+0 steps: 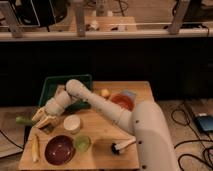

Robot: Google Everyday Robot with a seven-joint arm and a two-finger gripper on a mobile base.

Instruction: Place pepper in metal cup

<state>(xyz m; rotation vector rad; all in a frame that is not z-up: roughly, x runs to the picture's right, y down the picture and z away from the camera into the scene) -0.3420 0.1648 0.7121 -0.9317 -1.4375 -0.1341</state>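
My gripper (pixel 44 119) is at the left edge of the wooden table (pixel 100 132), at the end of the white arm that reaches in from the right. It is shut on the pepper (pixel 22 120), a slim green one that sticks out to the left past the table edge. The metal cup (pixel 49 129), small and dark grey, stands just below and right of the gripper, partly hidden by it. The pepper is outside the cup.
A cream cup (pixel 71 123) stands right of the metal cup. A maroon bowl (pixel 60 149), a lime-green cup (pixel 82 143) and a pale yellow stick (pixel 35 147) are near the front. A green tray (pixel 62 85), a yellow ball (pixel 105 93), an orange plate (pixel 121 101) and a brush (pixel 120 146) are also there.
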